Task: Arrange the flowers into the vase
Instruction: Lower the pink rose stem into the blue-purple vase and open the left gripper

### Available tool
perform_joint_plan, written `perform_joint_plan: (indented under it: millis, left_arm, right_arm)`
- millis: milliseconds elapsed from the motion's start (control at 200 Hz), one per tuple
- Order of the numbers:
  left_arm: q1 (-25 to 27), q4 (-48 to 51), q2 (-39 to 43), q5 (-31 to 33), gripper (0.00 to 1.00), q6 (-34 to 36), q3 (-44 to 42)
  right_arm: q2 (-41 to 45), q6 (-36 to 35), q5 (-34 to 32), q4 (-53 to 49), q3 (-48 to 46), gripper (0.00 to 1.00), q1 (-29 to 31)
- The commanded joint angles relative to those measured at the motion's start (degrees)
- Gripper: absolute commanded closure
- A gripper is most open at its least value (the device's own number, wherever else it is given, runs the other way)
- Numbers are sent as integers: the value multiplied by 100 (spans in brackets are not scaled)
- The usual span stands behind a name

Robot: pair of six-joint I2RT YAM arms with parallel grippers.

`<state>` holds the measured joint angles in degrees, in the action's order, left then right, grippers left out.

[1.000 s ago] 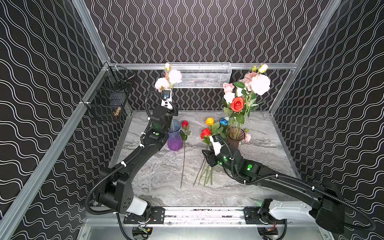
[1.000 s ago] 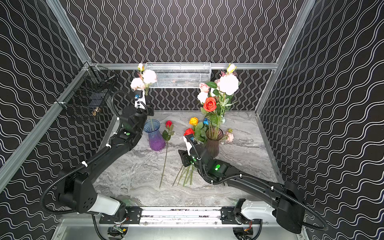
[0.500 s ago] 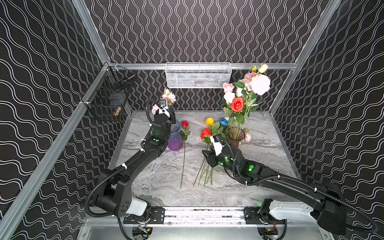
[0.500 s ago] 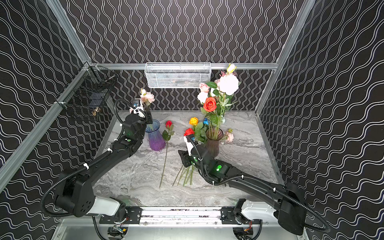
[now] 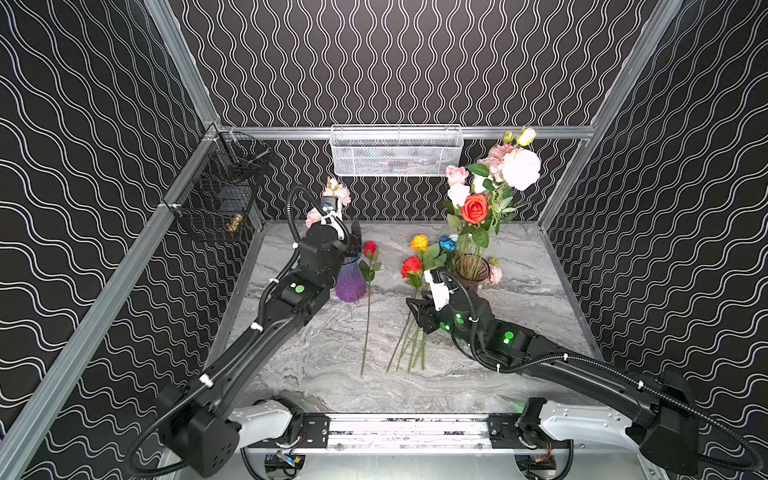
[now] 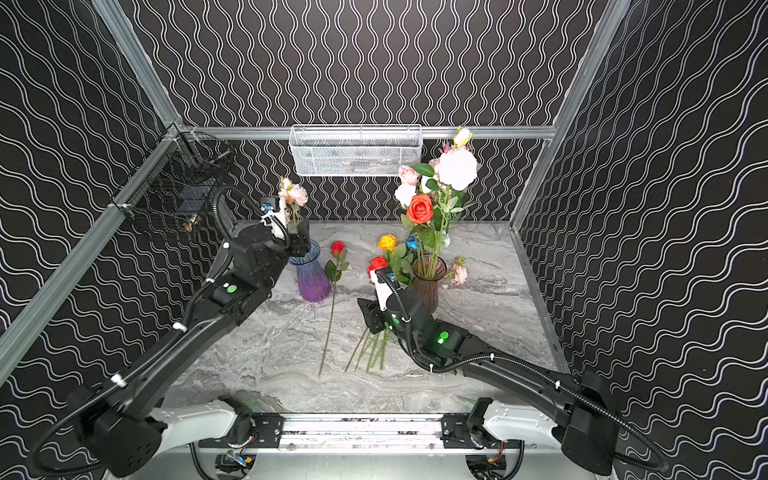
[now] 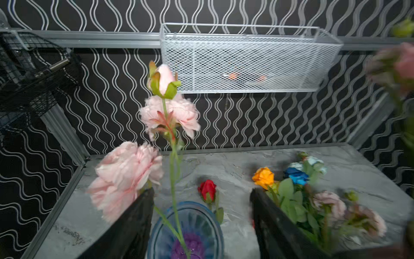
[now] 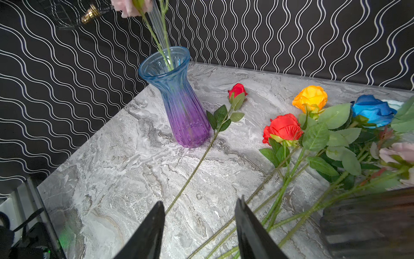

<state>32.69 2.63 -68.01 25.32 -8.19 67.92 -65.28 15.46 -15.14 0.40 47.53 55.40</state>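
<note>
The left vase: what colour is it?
The vase is blue above, purple below; best in right wrist view.

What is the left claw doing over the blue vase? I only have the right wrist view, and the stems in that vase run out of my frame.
Observer: The left claw stands open over the blue vase. The green stem passes between its jaws, clear of both.
Operator: What tops that stem?
Observer: A closed pink bud with an open pink bloom just under it. A larger pink bloom hangs lower beside them.
Operator: Does the dark vase at my frame's edge hold anything?
Observer: Yes, a tall bunch, with an orange-red rose partway up and a big white bloom near the top.
</note>
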Motion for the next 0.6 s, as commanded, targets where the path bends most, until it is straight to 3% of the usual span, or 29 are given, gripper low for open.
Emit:
perform_joint_plan:
  millis: [0,205,400,521,596]
  left_arm:
    - [420,1158,229,482,29,-113,135]
    - [904,2290,493,342,31,-828,-253]
    - [1152,2392,379,378,32,-1241,-863]
    - [1166,2443,566,499,30,-1129,-822]
    - [1161,2281,756,256,30,-1018,-861]
  right_arm:
    - [48,-17,-70,155,29,47,-1]
    - [85,4,-137,109,11,47,-2]
    - [51,54,-204,56,28,47,-3]
    - [41,44,-210,9,83,47,-3]
    - [39,36,-252,-18,101,47,0]
